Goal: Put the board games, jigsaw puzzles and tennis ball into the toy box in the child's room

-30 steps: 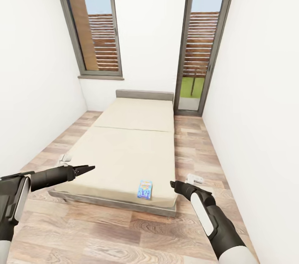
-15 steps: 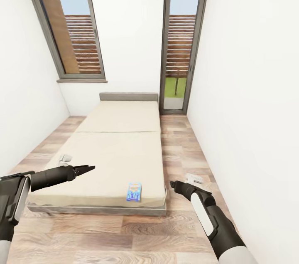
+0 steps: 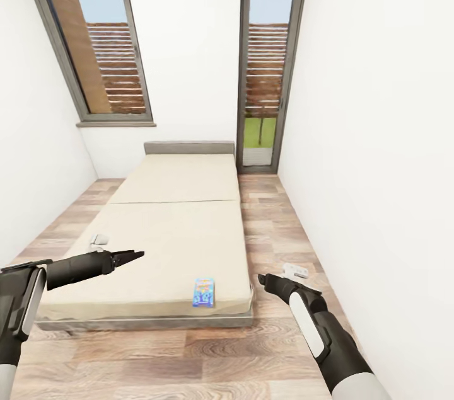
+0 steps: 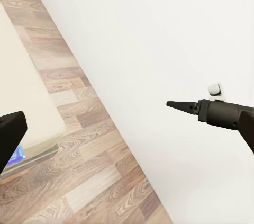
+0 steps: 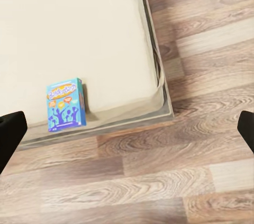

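Squarely faced the bed (image 3: 176, 230) down a narrow white-walled room, with wood-plank floor (image 3: 189, 356) along both sides and in front. Found the small blue board game (image 3: 203, 292) lying flat on the beige mattress, close to the foot edge and nearer the right-hand corner, with nothing touching it. From the right wrist, looked down on that same box, just inside the mattress edge above the grey frame.

Held the left arm (image 3: 75, 268) out low, level with the near left part of the bed. Had the left jaws spread and empty, going by the two dark fingers (image 4: 9, 136) at the side edges of the left wrist view. Held the right arm (image 3: 315, 318) over the floor beside the bed's right foot corner, well apart from the box. Had the right jaws released wide, fingertips (image 5: 10, 134) at opposite edges of the right wrist view, grasping nothing.

Noticed a small white part mounted on the right arm and another (image 3: 98, 239) on the left arm; could not tell what either was. Beyond the low grey headboard (image 3: 189, 147), made out two tall grey-framed windows (image 3: 268, 60).
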